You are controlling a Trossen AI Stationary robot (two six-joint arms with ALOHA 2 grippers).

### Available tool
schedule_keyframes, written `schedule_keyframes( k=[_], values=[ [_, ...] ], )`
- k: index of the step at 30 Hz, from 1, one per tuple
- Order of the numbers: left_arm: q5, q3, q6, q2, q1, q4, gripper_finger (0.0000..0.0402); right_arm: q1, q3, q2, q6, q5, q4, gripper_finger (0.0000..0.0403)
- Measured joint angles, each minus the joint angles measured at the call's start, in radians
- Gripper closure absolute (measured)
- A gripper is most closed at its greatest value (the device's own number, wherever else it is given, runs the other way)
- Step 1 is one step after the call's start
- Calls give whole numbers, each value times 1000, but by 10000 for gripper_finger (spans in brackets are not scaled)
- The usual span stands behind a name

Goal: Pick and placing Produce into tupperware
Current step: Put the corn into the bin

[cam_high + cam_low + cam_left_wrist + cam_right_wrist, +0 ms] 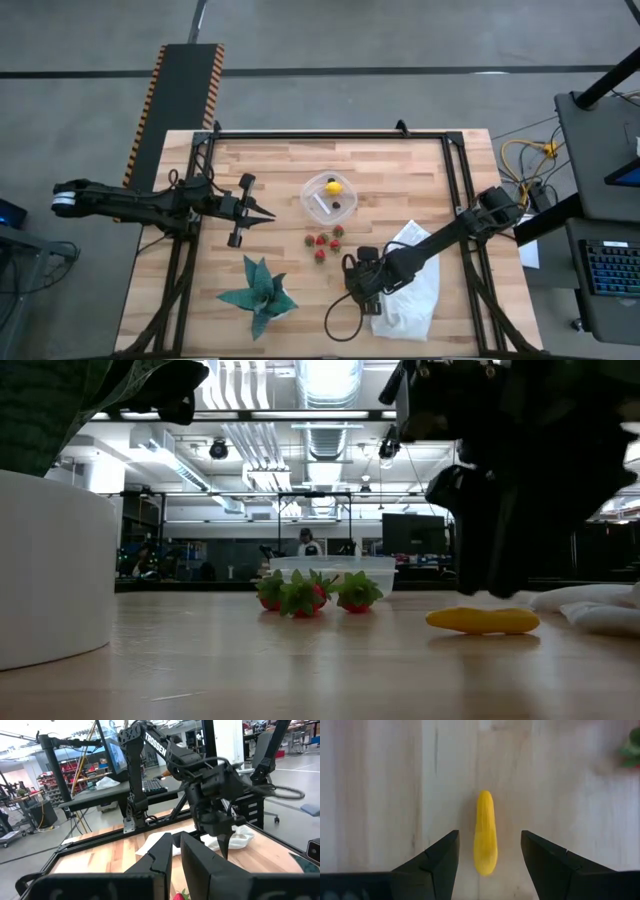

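Note:
The clear tupperware [312, 192] stands at the table's middle, toward the far edge, with a yellow lemon-like piece [334, 187] and a dark ball [337, 207] in it. Several red strawberries [322, 243] lie on the wood just in front of it. A long yellow piece [485, 832] lies flat on the table; my right gripper [490, 837] hangs open above it, pointing steeply down, one finger on either side, touching nothing. In the high view that gripper [353, 288] hides the piece. My left gripper [268, 213] waits level at the table's left, shut and holding nothing.
A green spiky-leaved plant shape [258, 295] sits near the front edge, left of my right gripper. A white cloth bag [412, 285] lies under the right arm at the front right. Bare wood stretches between the strawberries and the yellow piece [482, 621].

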Motion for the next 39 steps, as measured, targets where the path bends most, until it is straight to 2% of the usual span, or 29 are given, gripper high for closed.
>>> schedule_keyframes(
  k=[18,23,30,39],
  values=[
    [0,0,0,0,0,0,377,-2,-2,52,8,-19,11,198],
    [0,0,0,0,0,0,377,-2,-2,52,9,-21,10,210],
    [0,0,0,0,0,0,377,-2,-4,53,9,-21,13,265],
    [0,0,0,0,0,0,377,-10,-20,50,114,-21,11,380]
  ],
)
